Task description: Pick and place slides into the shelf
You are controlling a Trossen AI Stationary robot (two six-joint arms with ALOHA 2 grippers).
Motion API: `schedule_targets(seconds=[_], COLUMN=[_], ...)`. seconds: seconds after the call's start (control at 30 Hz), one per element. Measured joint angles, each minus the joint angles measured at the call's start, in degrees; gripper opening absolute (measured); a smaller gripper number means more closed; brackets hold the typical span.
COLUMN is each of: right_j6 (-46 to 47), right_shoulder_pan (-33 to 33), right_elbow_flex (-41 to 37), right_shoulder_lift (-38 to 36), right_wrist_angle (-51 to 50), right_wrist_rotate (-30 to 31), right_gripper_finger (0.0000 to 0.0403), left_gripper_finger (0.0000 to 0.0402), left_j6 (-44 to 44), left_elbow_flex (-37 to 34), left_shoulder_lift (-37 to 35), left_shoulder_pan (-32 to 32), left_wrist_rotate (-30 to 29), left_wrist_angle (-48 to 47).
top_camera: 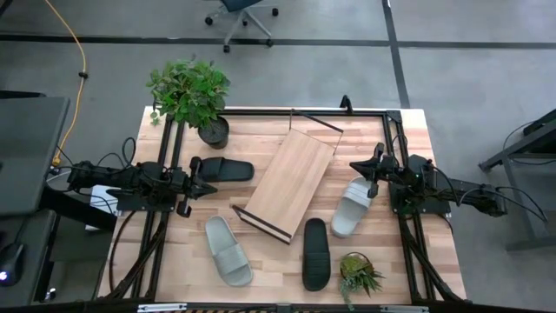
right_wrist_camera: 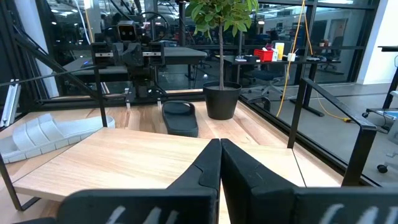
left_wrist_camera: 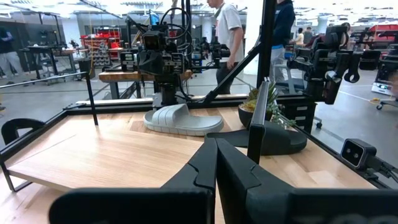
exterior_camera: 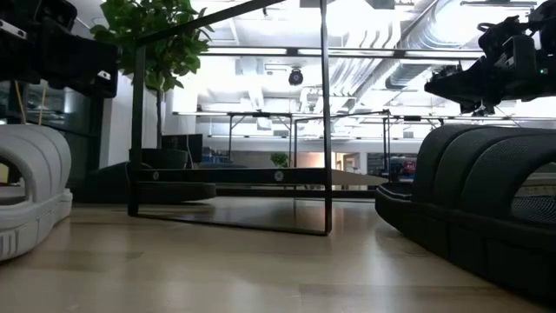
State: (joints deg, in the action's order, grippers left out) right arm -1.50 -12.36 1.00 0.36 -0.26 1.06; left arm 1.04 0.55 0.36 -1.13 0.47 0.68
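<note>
The shelf (top_camera: 291,184), a light-wood board on thin dark wire legs, stands slantwise at the table's middle. One black slide (top_camera: 224,169) lies on the table left of it, just beyond my left gripper (top_camera: 207,185). A grey-green slide (top_camera: 228,250) lies toward the near edge on the left, and the second black slide (top_camera: 315,254) lies near the shelf's near end. The other grey-green slide (top_camera: 352,207) lies right of the shelf, below my right gripper (top_camera: 358,165). Both grippers are shut, hover above the table and point at the shelf (left_wrist_camera: 112,152) (right_wrist_camera: 143,158).
A tall potted plant (top_camera: 191,96) stands at the far left corner and a small plant (top_camera: 358,274) at the near right. A dark metal frame (top_camera: 287,110) runs along the table's edges. People (left_wrist_camera: 231,31) stand in the room beyond.
</note>
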Motion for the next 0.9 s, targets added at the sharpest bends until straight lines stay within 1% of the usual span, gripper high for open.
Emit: schedule_targets(seconds=[0.47,0.57,0.63,0.67,0.8,0.9], right_j6=[0.0,3.6,9.9,15.0,40.3,53.5], right_shoulder_pan=[0.0,0.0,0.0,0.0,0.0,0.0], right_elbow_flex=[0.0,0.0,0.0,0.0,0.0,0.0], right_shoulder_lift=[0.0,0.0,0.0,0.0,0.0,0.0], right_wrist_angle=[0.1,0.2,0.9,1.6,5.2,5.4], right_wrist_rotate=[0.0,-0.6,-1.3,-1.4,-1.1,-1.1], right_gripper_finger=[0.0,0.0,0.0,0.0,0.0,0.0], left_gripper_finger=[0.0001,0.0001,0.0001,0.0001,0.0001,0.0001], left_j6=[-0.1,-2.6,-5.3,-7.4,-18.0,-27.0], left_elbow_flex=[0.0,0.0,0.0,0.0,0.0,0.0], left_shoulder_lift=[0.0,0.0,0.0,0.0,0.0,0.0], left_shoulder_pan=[0.0,0.0,0.0,0.0,0.0,0.0], left_wrist_rotate=[-0.6,-0.9,-1.0,-1.0,-1.0,-1.0], left_wrist_angle=[0.1,0.3,0.3,0.4,1.1,1.9])
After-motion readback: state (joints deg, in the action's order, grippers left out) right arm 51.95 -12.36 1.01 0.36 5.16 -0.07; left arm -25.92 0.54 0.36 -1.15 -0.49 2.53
